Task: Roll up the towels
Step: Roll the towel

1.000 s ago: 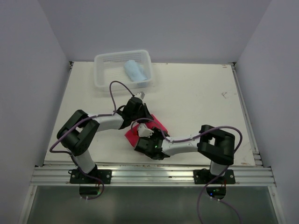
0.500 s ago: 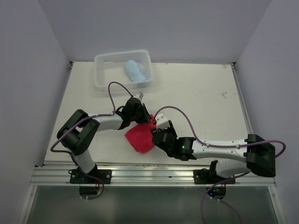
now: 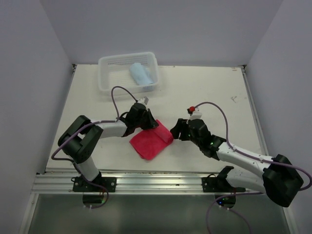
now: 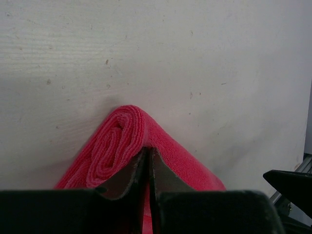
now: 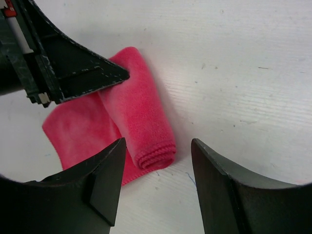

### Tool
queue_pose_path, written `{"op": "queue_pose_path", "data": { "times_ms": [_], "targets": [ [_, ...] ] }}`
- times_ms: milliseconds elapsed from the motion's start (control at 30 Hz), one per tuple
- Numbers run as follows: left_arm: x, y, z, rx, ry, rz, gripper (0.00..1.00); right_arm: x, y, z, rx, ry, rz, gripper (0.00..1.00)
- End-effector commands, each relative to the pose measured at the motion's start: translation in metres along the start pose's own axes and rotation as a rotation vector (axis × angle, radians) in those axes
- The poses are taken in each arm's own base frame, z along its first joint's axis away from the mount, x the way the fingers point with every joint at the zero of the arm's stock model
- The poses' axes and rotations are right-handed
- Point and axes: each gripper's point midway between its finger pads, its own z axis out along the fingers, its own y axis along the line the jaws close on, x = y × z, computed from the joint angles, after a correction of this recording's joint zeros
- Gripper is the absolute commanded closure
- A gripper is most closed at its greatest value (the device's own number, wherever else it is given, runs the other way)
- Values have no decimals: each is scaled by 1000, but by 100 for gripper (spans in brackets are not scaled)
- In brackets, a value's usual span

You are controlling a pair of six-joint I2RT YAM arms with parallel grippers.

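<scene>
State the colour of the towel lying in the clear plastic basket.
Light blue. The towel in the basket shows only in the top external view.

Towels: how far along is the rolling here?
Done: the light blue cloth towel looks rolled in the clear plastic basket. In hand: the pinkish-red cloth towel is partly rolled on the table, left gripper shut at the roll's end, right gripper open near the other. Left: roll its flat remainder.
</scene>
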Motion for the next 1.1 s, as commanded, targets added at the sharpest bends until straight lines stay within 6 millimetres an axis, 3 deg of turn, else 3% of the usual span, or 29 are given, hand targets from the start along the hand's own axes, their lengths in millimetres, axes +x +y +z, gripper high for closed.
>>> {"op": "queue_pose_path", "data": {
  "times_ms": [0,400,633,1000,1067],
  "targets": [
    [19,33,-4,-99,49,14,91,0,30,3,-163,45,118,40],
    [17,29,-6,-79,43,17,91,26,19,33,-124,145,138,41],
    [17,29,-8,-82,44,23,91,41,14,40,-128,178,136,41],
    [7,25,-9,-97,26,39,92,54,25,32,-222,234,111,69],
    [5,24,-9,-97,22,41,92,55,27,30,-234,237,107,78]
  ]
}}
